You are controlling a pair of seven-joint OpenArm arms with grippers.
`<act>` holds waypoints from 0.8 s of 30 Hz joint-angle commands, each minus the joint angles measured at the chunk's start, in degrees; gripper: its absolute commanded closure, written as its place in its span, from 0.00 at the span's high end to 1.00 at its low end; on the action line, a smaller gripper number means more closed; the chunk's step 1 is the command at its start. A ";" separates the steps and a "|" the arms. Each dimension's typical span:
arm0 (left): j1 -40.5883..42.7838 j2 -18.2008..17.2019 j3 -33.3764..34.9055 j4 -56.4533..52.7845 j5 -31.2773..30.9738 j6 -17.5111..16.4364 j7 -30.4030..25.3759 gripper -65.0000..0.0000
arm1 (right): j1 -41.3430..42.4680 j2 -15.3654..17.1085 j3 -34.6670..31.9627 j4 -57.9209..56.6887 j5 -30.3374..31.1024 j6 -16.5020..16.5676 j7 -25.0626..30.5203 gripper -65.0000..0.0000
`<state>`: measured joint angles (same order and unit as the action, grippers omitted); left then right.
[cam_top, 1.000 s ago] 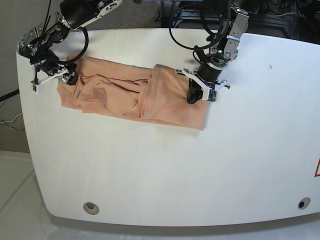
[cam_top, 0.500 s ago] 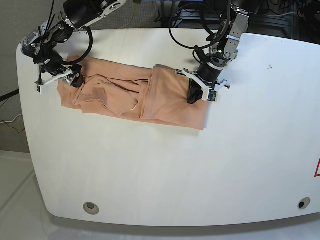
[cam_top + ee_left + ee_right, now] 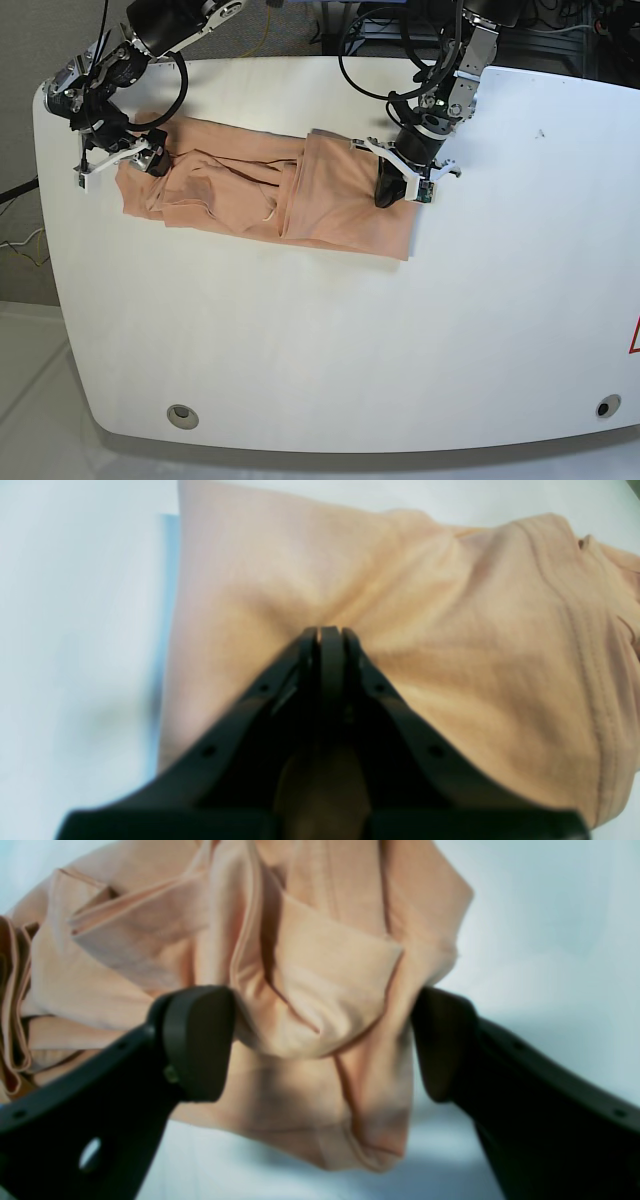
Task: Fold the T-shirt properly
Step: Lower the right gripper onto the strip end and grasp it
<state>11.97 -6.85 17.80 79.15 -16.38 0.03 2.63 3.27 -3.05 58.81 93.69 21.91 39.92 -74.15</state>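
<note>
t-shirt (image 3: pixel 320 1005) between open right tool (image 3: pixel 322 1045)

The T-shirt (image 3: pixel 250 190) is soft, matt, thin peach cloth with stitched hems. Both tools' fingers (image 3: pixel 197 1040) are matt black plastic. The table (image 3: pixel 330 340) is smooth, white, faintly glossy.

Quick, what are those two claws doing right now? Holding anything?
Left gripper: jaws shut, tips pressed down on the T-shirt; whether they pinch cloth cannot be told.
Right gripper: jaws open, bunched cloth between them, not clamped.
</note>
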 commanded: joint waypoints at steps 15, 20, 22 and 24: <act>1.62 -0.75 -0.26 -2.01 1.39 3.35 9.01 0.01 | 0.20 -2.27 -4.34 0.77 0.29 0.08 0.44 0.81; 1.62 -0.75 -0.26 -2.01 1.39 3.35 9.01 0.01 | 0.20 -2.62 -4.43 0.77 0.20 0.08 1.14 0.75; 1.62 -0.75 -0.26 -2.01 1.39 3.35 9.01 0.01 | 0.12 -2.80 -4.52 0.77 0.20 0.08 1.75 0.67; 1.70 -0.75 -0.26 -2.01 1.39 3.35 9.01 0.01 | 0.12 -2.89 -4.52 0.77 0.20 0.08 2.11 0.55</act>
<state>12.03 -6.85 17.80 79.15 -16.38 0.03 2.61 2.96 -6.09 54.46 93.78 22.11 39.90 -72.36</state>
